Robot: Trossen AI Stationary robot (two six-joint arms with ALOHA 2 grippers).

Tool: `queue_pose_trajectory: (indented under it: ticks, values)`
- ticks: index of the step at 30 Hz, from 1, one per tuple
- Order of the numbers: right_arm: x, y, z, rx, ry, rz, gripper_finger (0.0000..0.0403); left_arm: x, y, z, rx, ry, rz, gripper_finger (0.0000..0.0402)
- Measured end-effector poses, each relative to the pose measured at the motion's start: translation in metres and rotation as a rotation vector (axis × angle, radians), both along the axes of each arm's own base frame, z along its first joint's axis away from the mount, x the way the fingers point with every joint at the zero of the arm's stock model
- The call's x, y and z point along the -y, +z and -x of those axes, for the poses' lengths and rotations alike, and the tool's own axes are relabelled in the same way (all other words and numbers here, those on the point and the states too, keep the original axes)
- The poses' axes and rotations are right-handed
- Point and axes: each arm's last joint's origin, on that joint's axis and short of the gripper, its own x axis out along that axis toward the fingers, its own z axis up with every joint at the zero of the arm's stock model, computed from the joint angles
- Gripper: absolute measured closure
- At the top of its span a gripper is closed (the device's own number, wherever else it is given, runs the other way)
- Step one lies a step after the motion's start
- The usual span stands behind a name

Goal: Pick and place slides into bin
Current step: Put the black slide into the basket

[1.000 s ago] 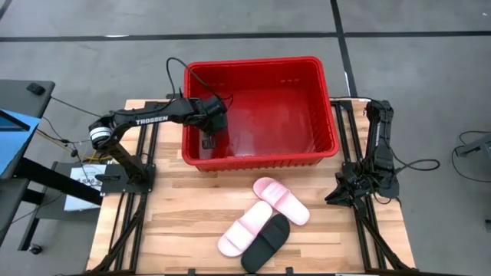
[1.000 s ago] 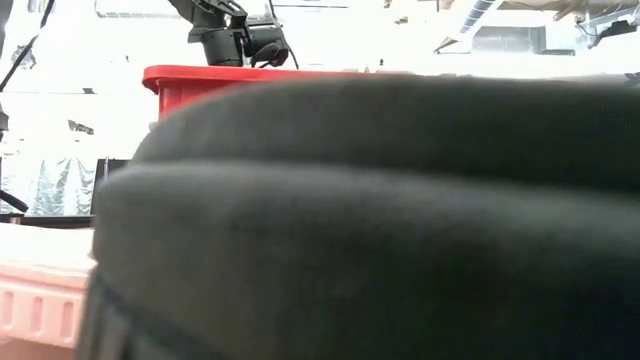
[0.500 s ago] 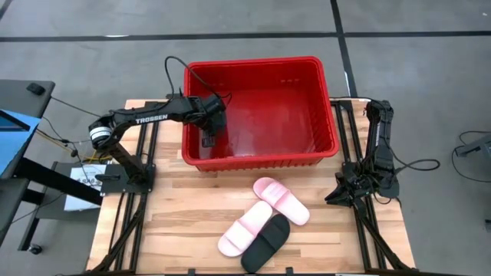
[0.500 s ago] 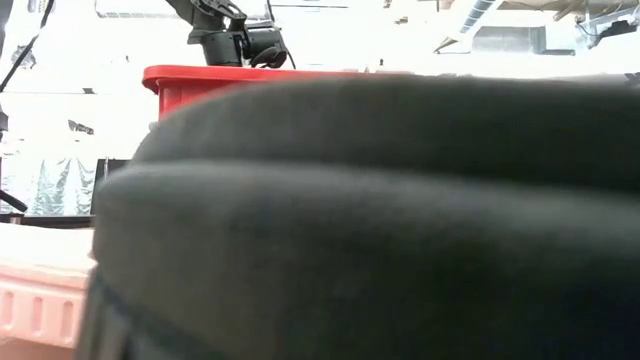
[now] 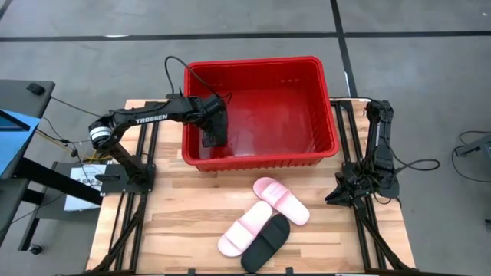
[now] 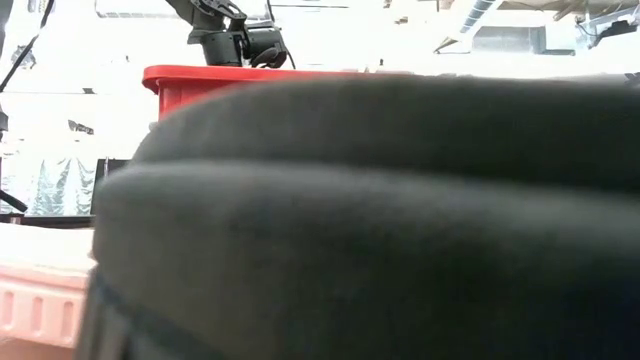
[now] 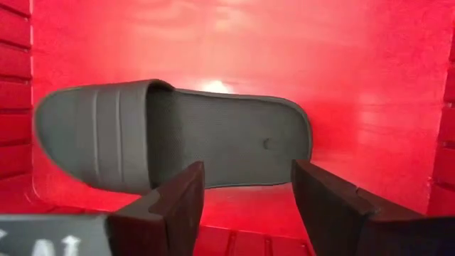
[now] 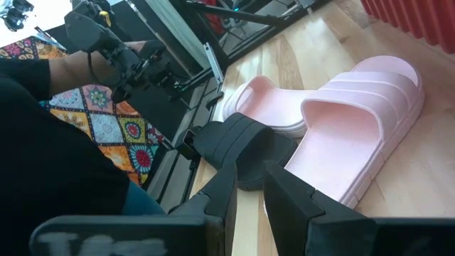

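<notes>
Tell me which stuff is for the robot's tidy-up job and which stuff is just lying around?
For the job:
- black slide in the bin
- two pink slides
- black slide on the table
- red bin
- left gripper, open above the bin
- right gripper, waiting at the table's side

Just lying around:
- patterned rug
- papers

A: The bin (image 5: pixel 261 107) is bright red; the slide inside (image 7: pixel 170 142) looks dark grey, probably black under the red glare.
B: On the pale wooden table (image 5: pixel 176 207), two pale pink slides (image 5: pixel 281 200) (image 5: pixel 244 228) and one black slide (image 5: pixel 266 242).
A: Beyond them, a multicoloured diamond-patterned cloth (image 8: pixel 114 121).
</notes>
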Motion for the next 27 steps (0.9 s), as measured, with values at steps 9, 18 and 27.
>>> queue_pose_trajectory:
  ticks: [9, 18, 27]
  values:
    - [0.000, 0.000, 0.000, 0.000, 0.000, 0.000, 0.0343, 0.003, 0.006, 0.001, -0.038, -0.003, 0.006, 0.0200]
    - [0.000, 0.000, 0.000, 0.000, 0.000, 0.000, 0.0343, 0.027, 0.080, 0.000, 0.114, -0.071, 0.198, 0.0200]
    - [0.000, 0.000, 0.000, 0.000, -0.001, 0.000, 0.0343, 0.095, 0.172, 0.040, 0.551, -0.357, 0.161, 0.0200]
